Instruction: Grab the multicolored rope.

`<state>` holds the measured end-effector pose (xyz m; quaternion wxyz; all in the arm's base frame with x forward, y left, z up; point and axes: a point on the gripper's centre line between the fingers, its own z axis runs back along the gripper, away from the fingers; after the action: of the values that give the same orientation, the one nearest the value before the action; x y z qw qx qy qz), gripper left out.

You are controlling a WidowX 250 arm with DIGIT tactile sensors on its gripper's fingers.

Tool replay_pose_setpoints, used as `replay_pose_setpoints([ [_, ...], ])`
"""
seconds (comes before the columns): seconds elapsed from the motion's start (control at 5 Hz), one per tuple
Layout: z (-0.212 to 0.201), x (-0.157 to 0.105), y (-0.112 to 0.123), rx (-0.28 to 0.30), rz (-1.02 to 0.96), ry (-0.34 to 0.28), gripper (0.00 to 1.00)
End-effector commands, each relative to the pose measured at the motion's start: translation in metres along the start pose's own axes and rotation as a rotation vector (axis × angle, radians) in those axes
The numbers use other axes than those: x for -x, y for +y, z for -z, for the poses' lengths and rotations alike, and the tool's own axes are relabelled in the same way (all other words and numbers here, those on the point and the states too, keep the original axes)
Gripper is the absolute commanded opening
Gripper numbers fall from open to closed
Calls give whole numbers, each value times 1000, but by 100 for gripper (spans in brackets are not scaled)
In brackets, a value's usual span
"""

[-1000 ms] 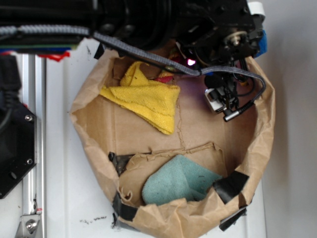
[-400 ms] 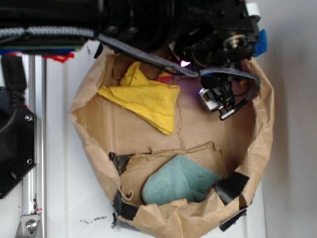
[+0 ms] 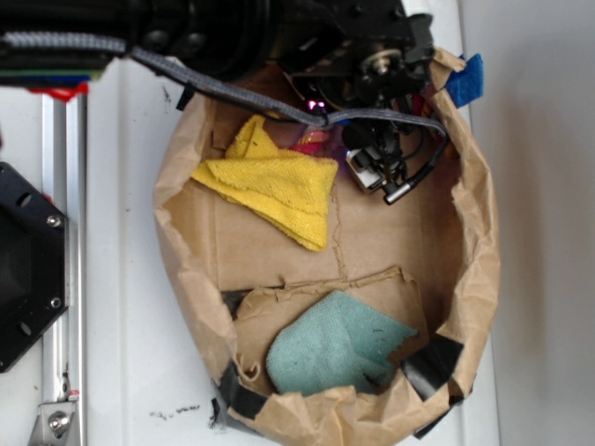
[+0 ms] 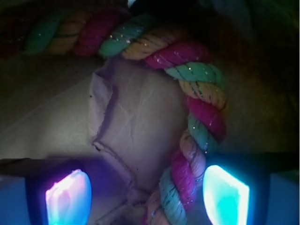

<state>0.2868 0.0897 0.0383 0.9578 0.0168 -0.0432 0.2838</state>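
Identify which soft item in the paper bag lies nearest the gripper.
The multicolored rope: its twisted strands run between the gripper's fingers, while the yellow cloth and teal cloth lie farther away.

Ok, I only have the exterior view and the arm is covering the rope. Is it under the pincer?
Observer: Yes. In the wrist view the rope arcs across the top, then bends down between the pads of the pincer.
Operator: Centred between them?
Observer: No. It lies close to the pad on the image right. The other pad has only bare paper beside it.
Operator: Is the pincer open?
Observer: Open. The pads are apart and not yet clamping the rope.
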Motion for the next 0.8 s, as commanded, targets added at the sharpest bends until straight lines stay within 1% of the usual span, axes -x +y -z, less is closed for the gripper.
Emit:
replay_pose_setpoints([
  [0.0, -21, -8, 20, 11, -62, -97, 100],
  [0.2, -24, -7, 22, 13, -72, -113, 100],
  [0.4, -24, -2, 22, 16, -55, -109, 100],
  [0.6, -21, -3, 22, 29, -55, -103, 100],
])
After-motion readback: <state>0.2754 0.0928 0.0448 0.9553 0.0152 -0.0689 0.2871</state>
